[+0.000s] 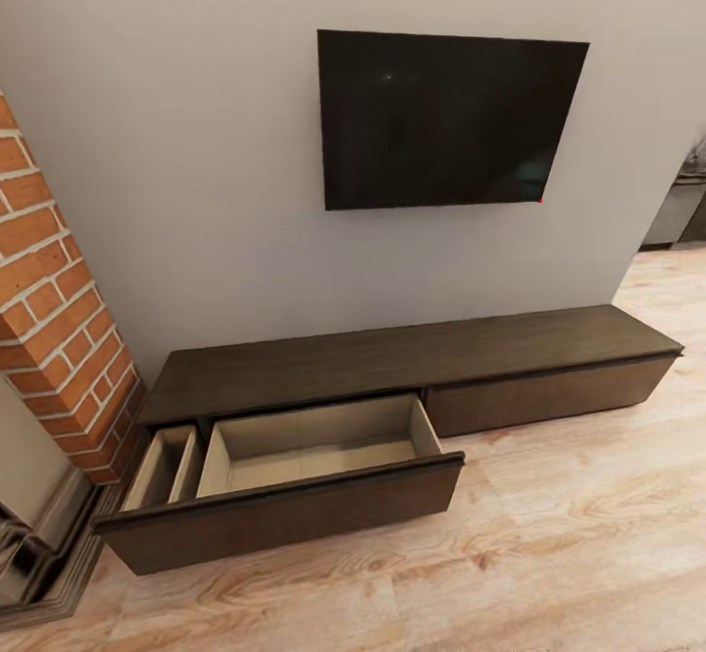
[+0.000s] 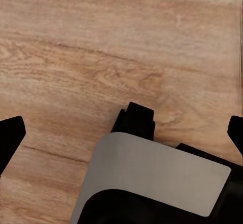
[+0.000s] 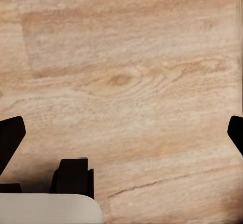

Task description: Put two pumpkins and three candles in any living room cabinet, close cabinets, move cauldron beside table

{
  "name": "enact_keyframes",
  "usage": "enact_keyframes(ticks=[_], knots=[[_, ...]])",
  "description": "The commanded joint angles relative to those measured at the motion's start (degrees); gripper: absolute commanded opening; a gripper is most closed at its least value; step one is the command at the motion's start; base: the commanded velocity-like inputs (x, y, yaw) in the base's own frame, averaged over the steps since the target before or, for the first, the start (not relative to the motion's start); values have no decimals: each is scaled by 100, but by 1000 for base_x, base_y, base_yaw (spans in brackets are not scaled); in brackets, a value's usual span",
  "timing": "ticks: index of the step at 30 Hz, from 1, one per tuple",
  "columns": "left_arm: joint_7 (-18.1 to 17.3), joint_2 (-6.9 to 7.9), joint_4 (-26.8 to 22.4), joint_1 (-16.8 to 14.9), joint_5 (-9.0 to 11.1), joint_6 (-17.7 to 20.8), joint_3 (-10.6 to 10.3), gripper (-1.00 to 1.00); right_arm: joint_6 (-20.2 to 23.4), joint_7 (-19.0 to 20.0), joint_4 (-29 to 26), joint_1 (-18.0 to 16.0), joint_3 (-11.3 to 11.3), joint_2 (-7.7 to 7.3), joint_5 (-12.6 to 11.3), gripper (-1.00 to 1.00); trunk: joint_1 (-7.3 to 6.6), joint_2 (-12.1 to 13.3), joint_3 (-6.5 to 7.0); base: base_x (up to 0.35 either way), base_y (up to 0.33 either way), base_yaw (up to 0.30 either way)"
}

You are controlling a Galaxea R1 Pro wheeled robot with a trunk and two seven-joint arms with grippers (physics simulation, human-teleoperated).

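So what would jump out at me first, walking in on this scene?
Probably the long low cabinet against the grey wall, its big left drawer pulled wide open with a pale, empty inside. Above it hangs a black TV, and a red brick column stands at the far left.

We see the cabinet, long, low and dark brown, standing against the grey wall; its left drawer is pulled open, showing pale beige insides.
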Motion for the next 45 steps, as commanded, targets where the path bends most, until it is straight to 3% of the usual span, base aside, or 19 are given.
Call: enact_keyframes(ticks=[1,5,11,38,45], knots=[[0,-2,0,-2,0,0,0,100,15,-13,0,0,0,3,-3,100,0,0,-3,0,0,-225],[0,-2,0,-1,0,7,0,100,29,-24,0,0,-8,4,-22,100,0,0,-29,0,0,-177],[0,-2,1,-1,0,9,0,100,31,-25,0,0,-9,5,-286,100,0,0,-76,0,0,-152],[0,-2,5,1,0,9,0,100,31,-17,0,0,-9,5,-303,100,0,0,-293,1,0,-150],[-7,4,8,3,-7,8,0,100,31,-17,0,0,-9,5,-303,100,0,0,-349,182,106,-151]])
